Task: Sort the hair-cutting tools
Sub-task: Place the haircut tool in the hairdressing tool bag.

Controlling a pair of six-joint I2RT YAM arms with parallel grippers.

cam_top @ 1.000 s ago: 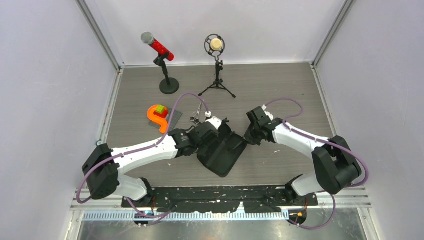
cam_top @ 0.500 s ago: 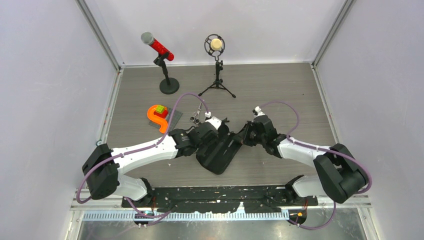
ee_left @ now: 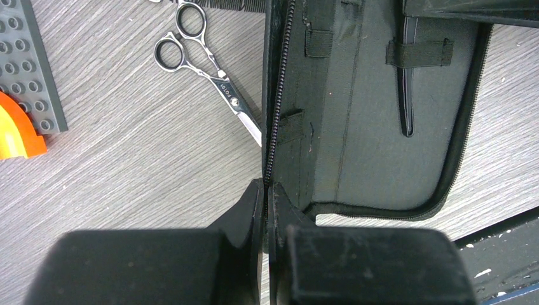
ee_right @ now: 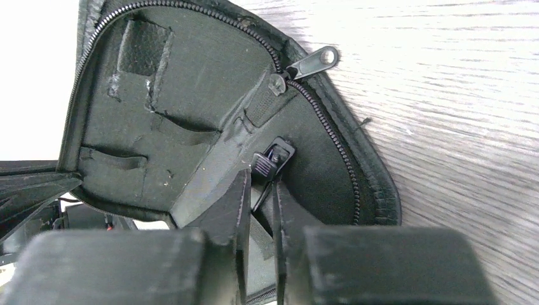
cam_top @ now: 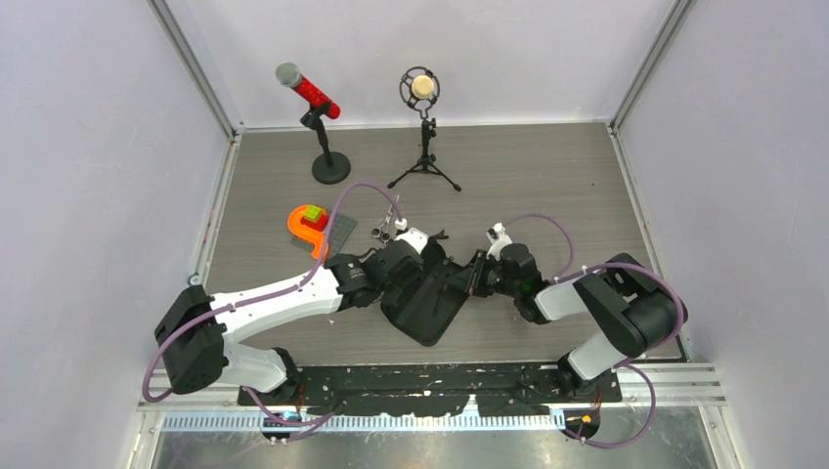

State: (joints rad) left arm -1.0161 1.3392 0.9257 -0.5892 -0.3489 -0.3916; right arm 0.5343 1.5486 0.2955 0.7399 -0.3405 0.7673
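two claws are at the open black case [ee_left: 375, 152], which lies in the middle of the worktop [cam_top: 547, 176]. the left claw [ee_left: 266, 194] is pressed together on the case's zip edge, near one corner. the right claw [ee_right: 259, 190] reaches inside the case from the other side. its two fingers are almost together and they pinch a thin black clip [ee_right: 274, 155]. the clip pokes up from between the fingers, just over the dark lining, near the zip pull [ee_right: 318, 60].

inside the case, the same clip [ee_left: 407, 95] is tucked under a strap, with its pointy end toward the left claw.

one pair of silver scissors [ee_left: 213, 67] lies on the worktop just beside the case. its rings point away from the left claw and its blade tip goes under the case edge. the comb [ee_left: 232, 5] is only a row of teeth at the top of the left wrist view, touching the rings.

a grey brick plate [ee_left: 32, 63] and an orange piece [ee_left: 16, 136] lie off to the left. two microphones [cam_top: 308, 93] [cam_top: 422, 88] stand at the back, well apart from the case.
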